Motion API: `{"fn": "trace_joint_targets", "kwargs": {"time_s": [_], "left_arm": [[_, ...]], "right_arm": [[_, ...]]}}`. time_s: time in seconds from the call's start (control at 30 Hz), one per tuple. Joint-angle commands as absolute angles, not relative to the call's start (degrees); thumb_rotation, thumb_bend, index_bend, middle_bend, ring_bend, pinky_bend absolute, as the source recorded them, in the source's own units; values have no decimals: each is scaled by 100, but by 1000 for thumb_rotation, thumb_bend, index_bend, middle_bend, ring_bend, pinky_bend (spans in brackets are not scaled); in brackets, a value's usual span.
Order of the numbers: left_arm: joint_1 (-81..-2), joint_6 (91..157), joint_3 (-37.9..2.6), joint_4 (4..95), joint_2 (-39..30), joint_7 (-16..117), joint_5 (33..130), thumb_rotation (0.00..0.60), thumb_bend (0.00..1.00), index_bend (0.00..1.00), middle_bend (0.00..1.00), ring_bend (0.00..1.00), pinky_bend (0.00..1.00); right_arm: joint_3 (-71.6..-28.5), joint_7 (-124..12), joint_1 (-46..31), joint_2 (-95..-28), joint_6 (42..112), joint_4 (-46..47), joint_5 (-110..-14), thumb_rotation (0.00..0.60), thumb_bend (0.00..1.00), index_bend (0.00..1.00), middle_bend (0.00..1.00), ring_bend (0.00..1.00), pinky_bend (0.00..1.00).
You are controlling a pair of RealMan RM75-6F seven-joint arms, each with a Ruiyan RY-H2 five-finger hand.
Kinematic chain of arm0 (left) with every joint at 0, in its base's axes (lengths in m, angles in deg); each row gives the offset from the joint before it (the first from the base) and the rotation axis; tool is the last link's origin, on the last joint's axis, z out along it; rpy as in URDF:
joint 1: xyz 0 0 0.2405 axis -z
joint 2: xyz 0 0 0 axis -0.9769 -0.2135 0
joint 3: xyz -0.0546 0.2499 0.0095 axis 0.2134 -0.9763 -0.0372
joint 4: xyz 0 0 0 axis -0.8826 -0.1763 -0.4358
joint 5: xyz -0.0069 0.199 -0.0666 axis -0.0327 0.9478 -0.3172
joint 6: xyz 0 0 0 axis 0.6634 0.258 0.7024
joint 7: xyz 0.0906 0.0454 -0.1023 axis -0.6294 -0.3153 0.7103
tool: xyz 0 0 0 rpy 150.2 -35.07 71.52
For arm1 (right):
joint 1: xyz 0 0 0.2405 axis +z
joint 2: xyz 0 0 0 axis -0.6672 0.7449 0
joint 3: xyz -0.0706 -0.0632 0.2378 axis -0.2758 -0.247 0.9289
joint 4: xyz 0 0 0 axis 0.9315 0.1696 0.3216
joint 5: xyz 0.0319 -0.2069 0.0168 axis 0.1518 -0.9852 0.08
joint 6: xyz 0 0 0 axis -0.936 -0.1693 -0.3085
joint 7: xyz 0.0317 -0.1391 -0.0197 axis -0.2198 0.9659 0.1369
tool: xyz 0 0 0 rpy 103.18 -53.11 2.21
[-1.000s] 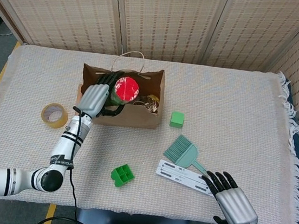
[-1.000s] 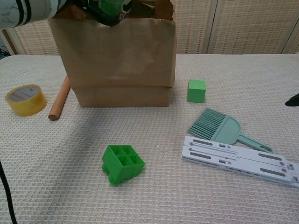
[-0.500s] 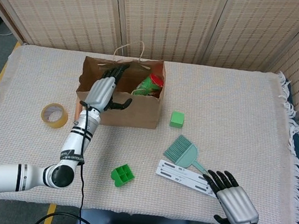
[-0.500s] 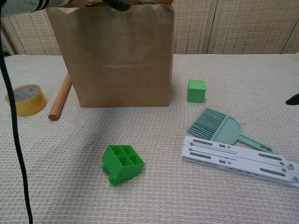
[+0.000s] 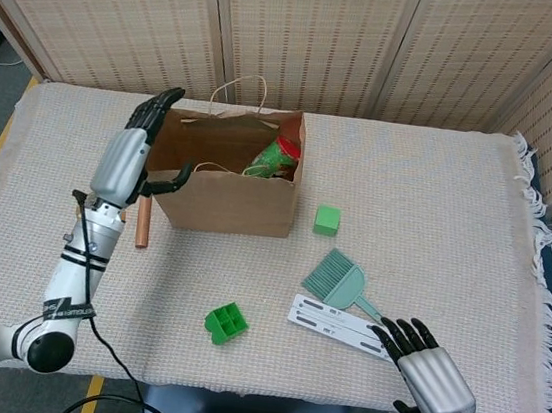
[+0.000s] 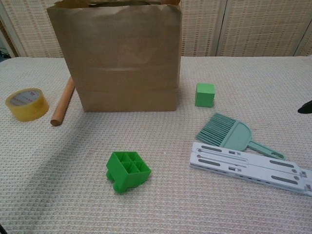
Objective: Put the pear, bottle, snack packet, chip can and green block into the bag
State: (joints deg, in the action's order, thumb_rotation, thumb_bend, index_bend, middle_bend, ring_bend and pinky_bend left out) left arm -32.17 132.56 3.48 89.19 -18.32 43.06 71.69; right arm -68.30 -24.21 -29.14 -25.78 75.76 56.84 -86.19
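Observation:
The brown paper bag (image 5: 226, 200) stands upright at the table's back left, also seen in the chest view (image 6: 117, 58). Inside it the chip can (image 5: 285, 151) with its red lid leans at the right end. The green block (image 5: 327, 220) lies on the cloth just right of the bag (image 6: 204, 94). My left hand (image 5: 129, 153) hangs raised off the bag's left end, fingers spread and holding nothing. My right hand (image 5: 431, 379) is raised and open near the front right edge; only a dark tip (image 6: 305, 107) shows in the chest view.
A green grid-shaped piece (image 5: 226, 322) lies in front of the bag. A teal brush (image 5: 339, 280) and a white slotted strip (image 5: 342, 325) lie between the block and my right hand. A wooden dowel (image 6: 62, 102) and a yellow tape roll (image 6: 27, 104) sit left of the bag.
My left hand let go of the chip can inside the bag, then drew up and out to the left. The bag straightened upright. The right hand stayed put.

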Motion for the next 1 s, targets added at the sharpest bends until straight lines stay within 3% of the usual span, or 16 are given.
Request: {"fn": "trace_joint_targets", "kwargs": {"time_s": [0.03, 0.3, 0.57, 0.8, 1.0], "left_arm": [[-3958, 13466, -72, 9314, -2461, 4981, 8140, 600, 417, 0, 0, 0, 65], [-5144, 13949, -1581, 8321, -3193, 6067, 11034, 600, 416, 0, 0, 0, 74], [-5584, 14434, -2727, 6486, -2941, 6426, 12857, 600, 400, 0, 0, 0, 85], [-5533, 14267, -3424, 6148, -2720, 6141, 13934, 600, 333, 0, 0, 0, 70], [-5333, 13662, -3614, 6351, -2631, 5778, 14129, 600, 333, 0, 0, 0, 67]], "right_arm": [[-6844, -2404, -2941, -2592, 7611, 5693, -8660, 600, 59, 0, 0, 0, 0], [-6895, -2343, -3007, -2625, 7662, 5689, -8789, 600, 59, 0, 0, 0, 0], [-6888, -2231, -3025, -2698, 7656, 5663, -8717, 600, 59, 0, 0, 0, 0], [-6846, -2106, -3015, -2765, 7661, 5661, -8575, 600, 59, 0, 0, 0, 0], [-6842, -2055, -3020, -2769, 7685, 5677, -8561, 600, 59, 0, 0, 0, 0]]}}
